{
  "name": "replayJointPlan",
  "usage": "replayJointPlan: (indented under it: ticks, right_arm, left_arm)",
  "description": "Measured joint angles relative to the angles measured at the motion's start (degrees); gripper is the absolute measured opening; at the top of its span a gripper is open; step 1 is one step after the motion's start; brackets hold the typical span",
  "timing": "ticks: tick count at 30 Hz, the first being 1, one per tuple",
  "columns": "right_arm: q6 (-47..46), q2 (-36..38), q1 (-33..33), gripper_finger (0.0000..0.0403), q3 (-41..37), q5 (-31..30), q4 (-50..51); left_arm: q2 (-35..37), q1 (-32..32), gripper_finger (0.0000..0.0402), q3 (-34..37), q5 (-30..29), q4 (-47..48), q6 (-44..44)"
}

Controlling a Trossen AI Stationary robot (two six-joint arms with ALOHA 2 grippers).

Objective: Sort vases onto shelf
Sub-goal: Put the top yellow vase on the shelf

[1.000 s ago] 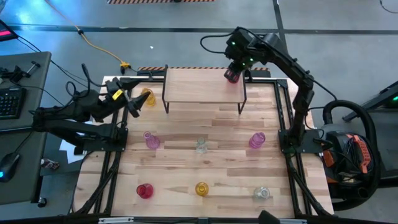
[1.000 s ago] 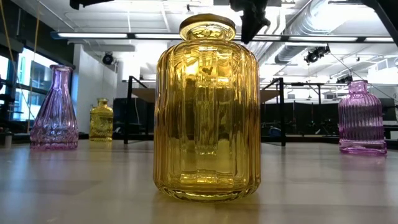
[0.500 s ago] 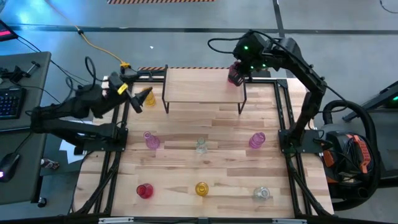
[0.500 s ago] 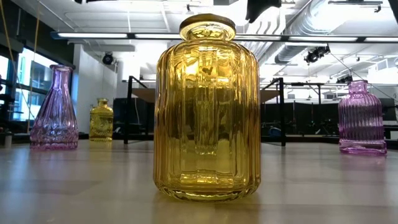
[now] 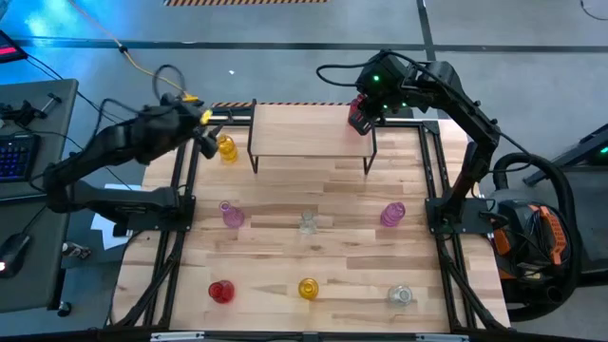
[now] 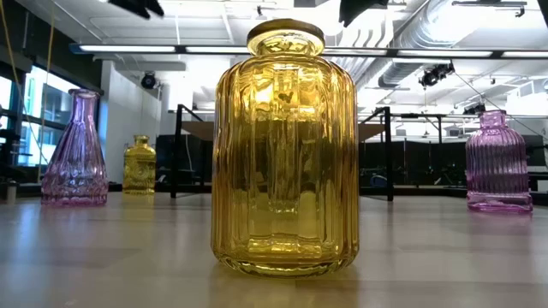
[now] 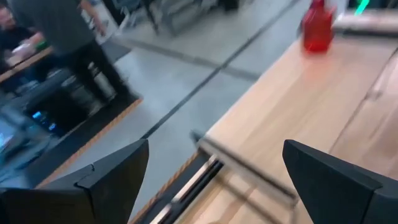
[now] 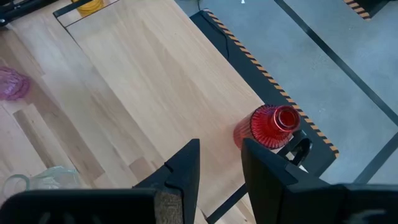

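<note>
The shelf (image 5: 312, 130) stands at the table's far edge. One red vase (image 5: 359, 113) (image 8: 273, 126) stands upright on the shelf's far right corner. My right gripper (image 5: 366, 101) (image 8: 221, 168) hovers just above it, open by a narrow gap and touching nothing. A yellow vase (image 5: 226, 148) (image 6: 139, 164) stands on the table left of the shelf. My left gripper (image 5: 203, 123) (image 7: 214, 180) hangs above and beside it, wide open and empty. Both grippers' tips show at the top of the low view.
Six more vases stand on the tabletop: pink (image 5: 232, 215), clear (image 5: 307, 223), pink (image 5: 392, 215), red (image 5: 220, 291), yellow (image 5: 308, 288) (image 6: 284, 150) and clear (image 5: 400, 295). Most of the shelf top is bare. A person stands beyond the table in the left wrist view.
My left gripper has moved toward the far edge, away from the yellow vase, which stays standing on the table. My right gripper has lifted a little above the red vase, which stays on the shelf's corner.
</note>
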State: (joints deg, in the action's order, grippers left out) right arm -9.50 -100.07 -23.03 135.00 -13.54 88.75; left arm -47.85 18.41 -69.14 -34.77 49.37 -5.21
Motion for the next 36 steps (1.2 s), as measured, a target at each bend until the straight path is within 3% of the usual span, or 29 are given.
replayJointPlan:
  ticks: [6, 15, 19, 26, 31, 36]
  right_arm:
    - [-1.00, 0.00, -0.04, 0.0099, 0.00, 0.00, 0.00]
    - [3.13, 0.00, -0.04, 0.0099, 0.00, -0.02, 0.00]
    - [5.06, 0.00, -0.04, 0.0099, 0.00, -0.02, 0.00]
    - [6.98, 0.00, -0.07, 0.0099, 0.00, -0.02, -0.02]
    - [7.03, 0.00, -0.07, 0.0099, 0.00, -0.02, -0.04]
    - [8.44, 0.00, -0.07, 0.0099, 0.00, -0.02, -0.07]
  left_arm:
    - [-5.68, 7.20, 0.0362, 0.00, 1.62, 3.45, 0.02]
    - [-13.62, 17.79, 0.0362, 0.00, 19.40, 3.99, 4.39]
    - [-16.37, 20.78, 0.0362, -0.17, 20.96, 5.65, 3.06]
    - [-20.71, 25.88, 0.0362, -5.04, 25.45, 16.41, 4.25]
    - [-20.37, 26.25, 0.0362, -7.15, 24.34, 16.82, 11.07]
    - [-18.88, 25.46, 0.0362, -7.41, 17.27, 16.96, 16.31]
